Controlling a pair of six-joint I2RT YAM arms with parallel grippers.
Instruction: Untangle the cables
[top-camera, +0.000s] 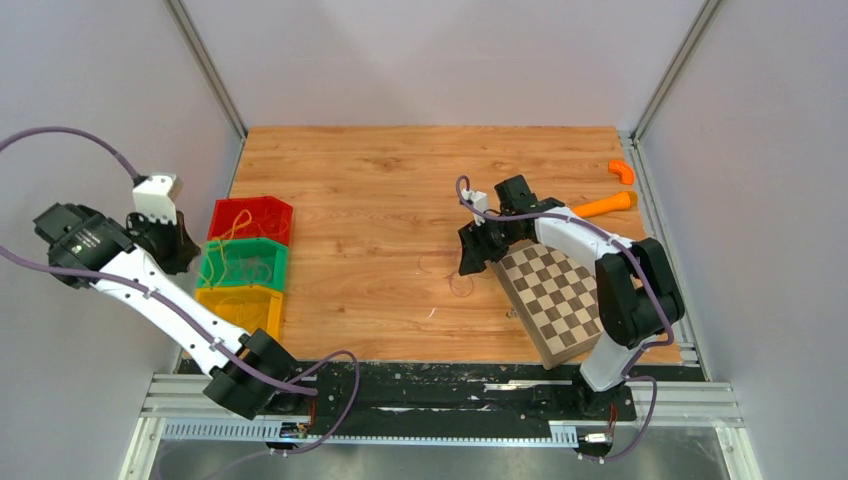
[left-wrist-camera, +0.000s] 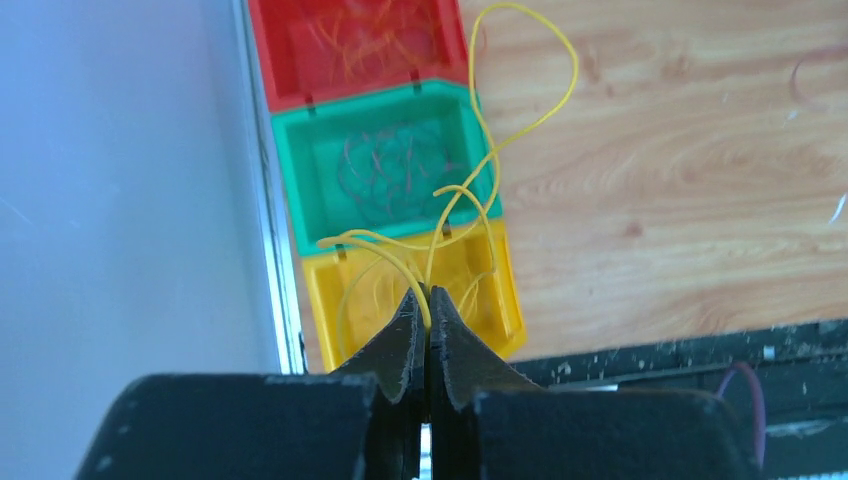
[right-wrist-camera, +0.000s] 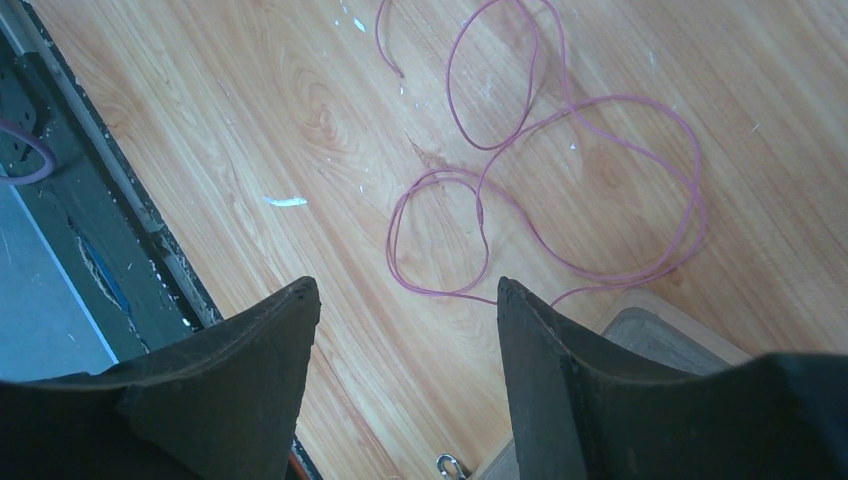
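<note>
Over the yellow bin (left-wrist-camera: 318, 300) at the left edge of the table (left-wrist-camera: 700, 200), my left tool (left-wrist-camera: 428, 300) is pinched shut on a yellow cable (left-wrist-camera: 576, 66) whose loops trail across the green bin (left-wrist-camera: 285, 180) and could snag its rim, while my right tool (right-wrist-camera: 405, 288) gapes empty above the pinkish cable (right-wrist-camera: 698, 190) lying mid-table.

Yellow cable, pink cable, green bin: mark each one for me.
yellow cable (left-wrist-camera: 576, 68): left wrist view, right side of its far loop.
pink cable (right-wrist-camera: 700, 200): right wrist view, right edge of the big loop.
green bin (left-wrist-camera: 288, 185): left wrist view, its left wall.
</note>
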